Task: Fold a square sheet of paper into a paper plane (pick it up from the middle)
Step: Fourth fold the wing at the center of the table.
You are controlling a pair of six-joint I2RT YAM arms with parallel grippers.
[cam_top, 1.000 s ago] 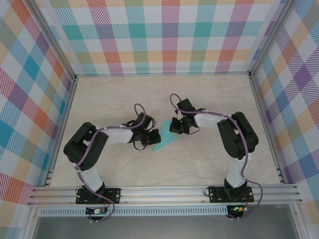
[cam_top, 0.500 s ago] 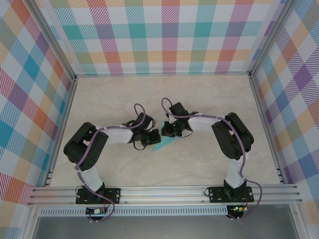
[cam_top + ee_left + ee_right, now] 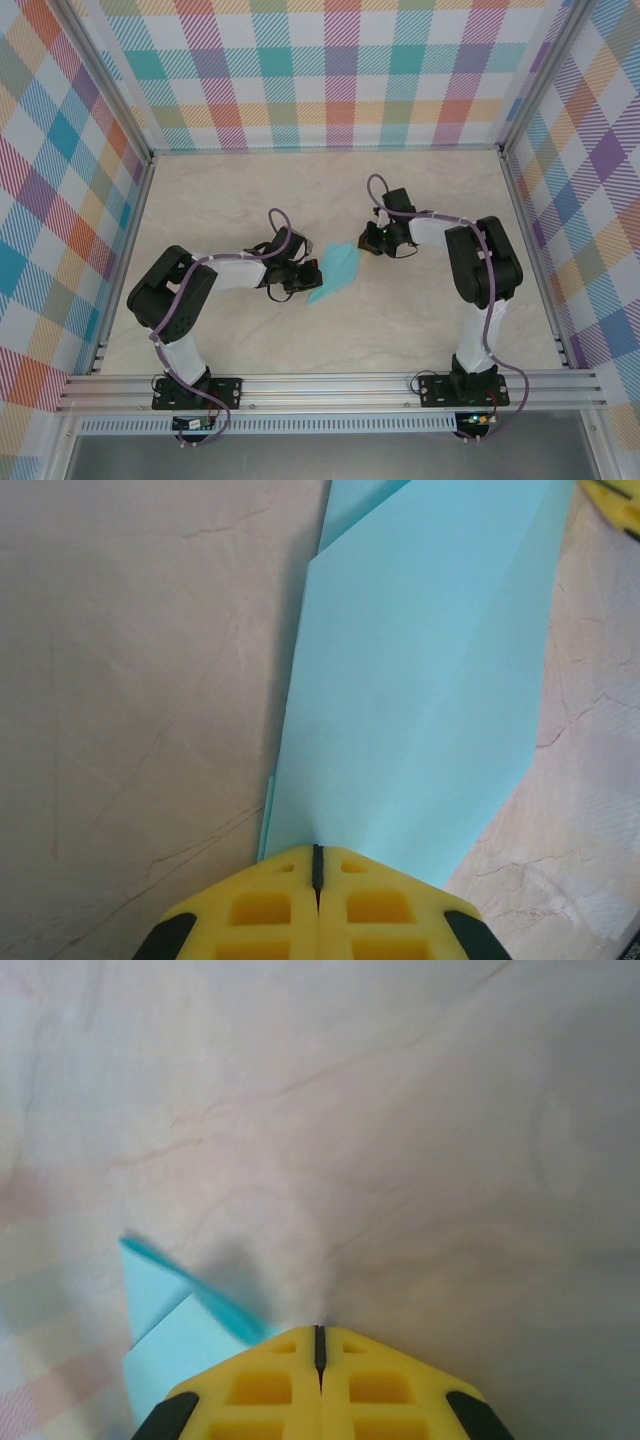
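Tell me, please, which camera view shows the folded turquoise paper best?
The left wrist view: the paper fills much of the frame, with its creases and folded edges plain to see. The top external view shows it only as a small pointed shape, and the right wrist view catches just one corner.

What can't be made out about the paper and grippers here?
- Left wrist: the paper's near end is hidden behind the shut left gripper; pinched or merely pressed, cannot tell. Its far end is cut off by the top edge.
- Right wrist: most of the paper is cut off by the bottom edge and the shut right gripper.
- Top external: creases too small to read.
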